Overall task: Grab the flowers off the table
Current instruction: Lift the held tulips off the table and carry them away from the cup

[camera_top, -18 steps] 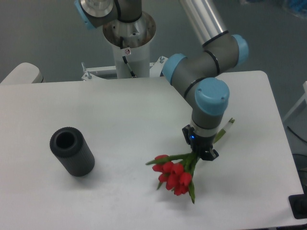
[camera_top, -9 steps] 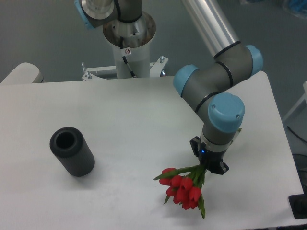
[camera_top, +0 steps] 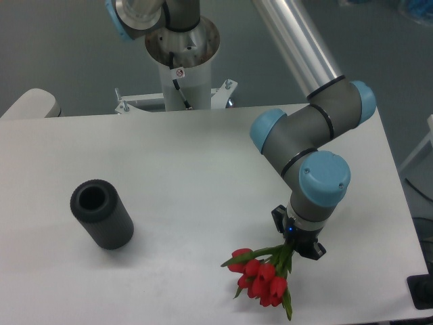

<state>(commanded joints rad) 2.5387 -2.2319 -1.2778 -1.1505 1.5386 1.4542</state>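
While the arm [camera_top: 308, 132] reaches down over the right front part of the table [camera_top: 189, 176], its gripper [camera_top: 295, 244] is clenched on the green stems of the flowers [camera_top: 260, 274]. The grasp sits at the stem end of the bunch, just below the wrist joint with the blue cap. The red tulip heads fan out to the lower left of the fingers, and one green leaf trails toward the table's front edge. One bloom on a longer stem points left, apart from the main cluster. A faint shadow lies on the white surface under the blooms; the bunch appears lifted off the table, though from this angle contact at the lowest leaf cannot be ruled out. The finger pads themselves are mostly hidden behind the stems and wrist housing, so the exact jaw gap is not readable.

A black cylinder [camera_top: 102, 214] stands upright on the left half of the table, open end facing up, well apart from the flowers. The robot base column [camera_top: 181, 64] stands behind the far table edge.
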